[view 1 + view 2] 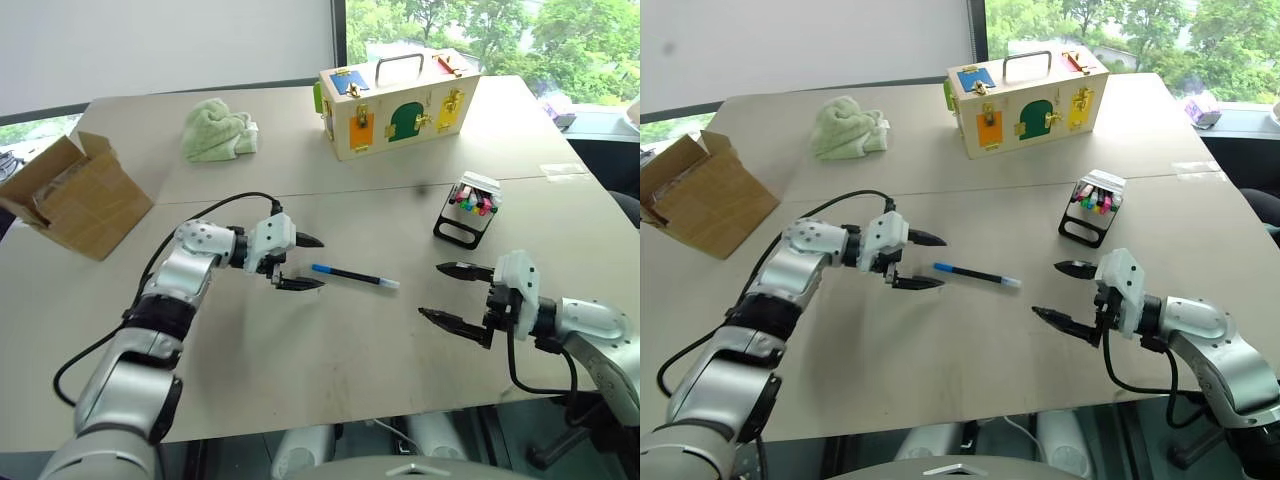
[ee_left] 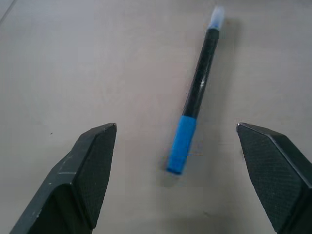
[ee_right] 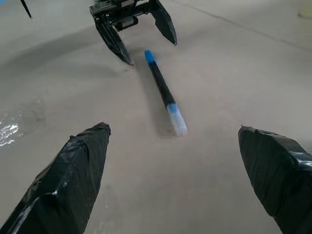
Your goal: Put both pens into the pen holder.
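Note:
One pen (image 1: pixel 354 275), black with a blue end and a pale blue cap, lies flat on the table in the middle. My left gripper (image 1: pixel 308 262) is open just to the left of its blue end, fingers either side of the pen's line, not touching it (image 2: pixel 195 97). My right gripper (image 1: pixel 450 292) stands open to the right of the pen, a short way from the pale cap (image 3: pixel 176 119). The pen holder (image 1: pixel 470 208), a small black wire stand with a white top and coloured marker caps, stands behind my right gripper. The pen with orange ends is out of view.
A wooden box (image 1: pixel 395 100) with coloured doors sits at the back centre. A green cloth (image 1: pixel 218 132) lies at the back left, and an open cardboard box (image 1: pixel 75 195) stands at the left edge. A seam between two tabletops (image 1: pixel 350 190) runs across.

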Robot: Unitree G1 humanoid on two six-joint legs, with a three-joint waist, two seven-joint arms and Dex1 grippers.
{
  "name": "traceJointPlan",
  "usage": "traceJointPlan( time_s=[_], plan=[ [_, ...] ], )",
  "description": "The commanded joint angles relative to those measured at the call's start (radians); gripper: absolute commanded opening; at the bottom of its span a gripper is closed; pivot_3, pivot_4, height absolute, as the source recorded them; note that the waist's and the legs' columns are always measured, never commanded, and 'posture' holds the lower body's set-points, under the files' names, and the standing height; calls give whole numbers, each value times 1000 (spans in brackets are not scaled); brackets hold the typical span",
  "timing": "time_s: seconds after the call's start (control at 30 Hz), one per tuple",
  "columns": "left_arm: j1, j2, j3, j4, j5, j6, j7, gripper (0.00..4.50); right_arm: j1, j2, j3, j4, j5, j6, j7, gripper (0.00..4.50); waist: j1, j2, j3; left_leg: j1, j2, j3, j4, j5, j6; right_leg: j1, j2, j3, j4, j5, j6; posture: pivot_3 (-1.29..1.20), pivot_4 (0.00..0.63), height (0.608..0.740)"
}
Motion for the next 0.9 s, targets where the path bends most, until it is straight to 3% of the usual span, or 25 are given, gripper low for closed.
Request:
traceJointPlan(
  time_s=[0.03, 0.17, 0.27, 0.5, 0.63, 0.73, 0.9],
  plan=[
    [-94, -47, -10, 188, 30, -78, -104, 4126, 49, -19, -58, -88, 26, 39, -13, 4500, -3, -1, 0, 0, 0, 0, 0, 0, 0, 0, 0, -1, 0, 0, 0, 0, 150, 740],
    [-139, -68, -48, 301, 91, -162, -189, 4126, 75, -1, -86, -132, 34, 64, -50, 4500, -8, -1, 0, 0, 1, 0, 0, 0, 0, 0, 1, -1, 0, 0, 0, 0, 150, 740],
    [-158, -79, -52, 350, 119, -217, -203, 3344, 86, 7, -99, -143, 18, 58, -63, 4500, -8, -2, -1, 0, 1, 0, 0, 0, 0, 0, 1, 0, 1, 0, 0, 0, 150, 740],
    [-144, -99, -29, 333, 72, -191, -221, 97, 86, 9, -96, -139, 14, 51, -54, 4500, -8, -3, -1, 1, 1, 0, 1, 0, 1, 0, 1, -1, 1, 0, 0, 0, 150, 740],
    [-95, -114, 33, 229, 20, -113, -175, 38, 67, 28, -107, -118, 28, 58, -68, 4500, -8, -3, -1, 1, 1, 0, 1, 0, 1, 0, 1, 0, 1, 0, 0, 0, 150, 740],
    [-25, -110, 107, -8, -101, 103, -142, 38, 46, 41, -112, -96, 39, 76, -77, 4500, -8, -3, -1, 0, 1, 0, 1, 0, 1, 0, 1, 1, 1, 0, 0, 0, 150, 740],
    [115, -105, 211, -457, -358, 523, -14, 38, -67, 201, -131, -90, 283, 213, -190, 4500, -16, -4, 0, 0, 3, -3, 1, 0, 0, 0, 1, 2, 2, 0, 0, 0, 150, 740]
  ],
)
